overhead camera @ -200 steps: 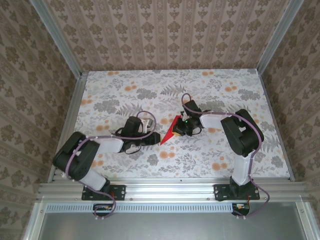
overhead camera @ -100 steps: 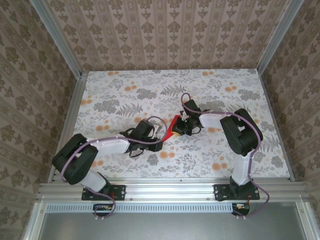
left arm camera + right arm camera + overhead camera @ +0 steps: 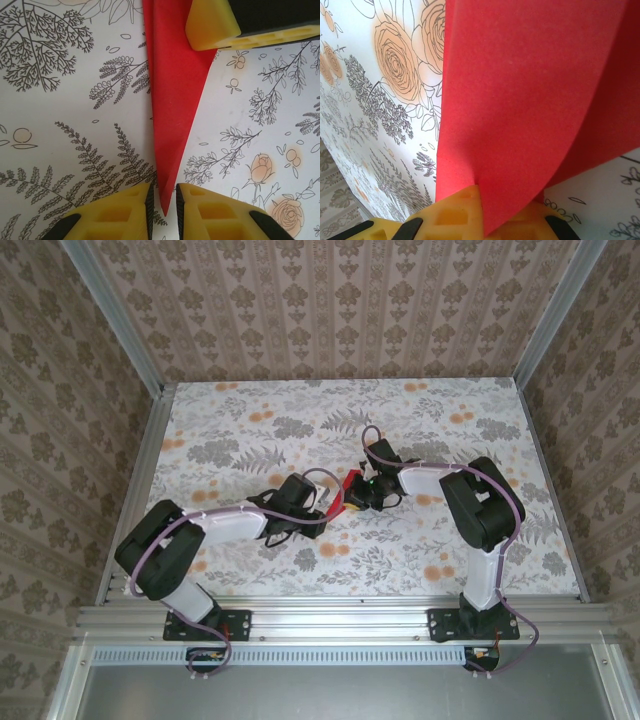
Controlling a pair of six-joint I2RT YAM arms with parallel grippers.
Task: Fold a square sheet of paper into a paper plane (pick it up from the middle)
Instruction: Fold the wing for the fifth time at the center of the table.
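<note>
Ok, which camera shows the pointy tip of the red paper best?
The left wrist view: the red paper narrows to a sharp tip reaching between the left end effector's yellow fingers. The right wrist view gives a close-up of its flat side; the top view, just a tiny red scrap.

**Matt paper, moulded plastic, bare metal**

The paper plane [image 3: 175,90] is thin red paper, matt and smooth. The fingers [image 3: 115,217] look like matt yellow moulded plastic. The worktop [image 3: 60,125] has a smooth printed floral surface, and its rails [image 3: 330,618] are dull metal.

Bright red paper plane [image 3: 172,100], floral-patterned table [image 3: 60,125]
</note>
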